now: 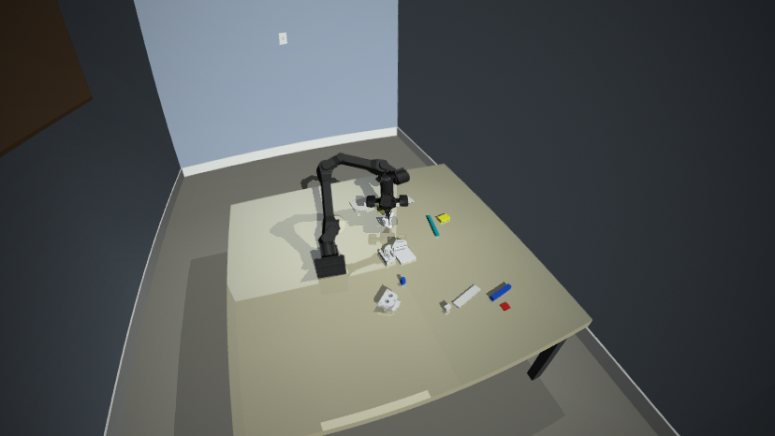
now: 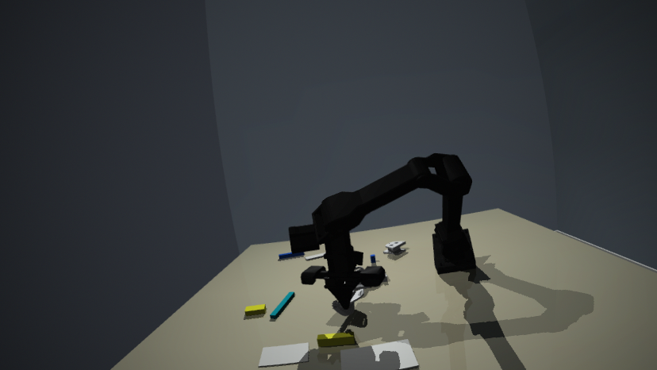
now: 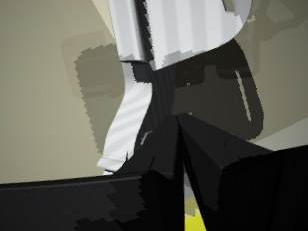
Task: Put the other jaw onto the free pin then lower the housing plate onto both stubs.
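My gripper points down with its fingertips together and nothing visible between them. A loose white jaw is right beside the fingertips; its narrow curved end shows left of them in the wrist view. Its gear teeth are not clear. A white assembly sits between the gripper and the arm's base side; which part is a jaw or a pin is too small to tell. A white plate with dark round holes, apparently the housing plate, lies tilted farther off.
A yellow block and flat white plates lie beyond the gripper. A teal bar and yellow block lie to one side. A blue piece is near the housing plate.
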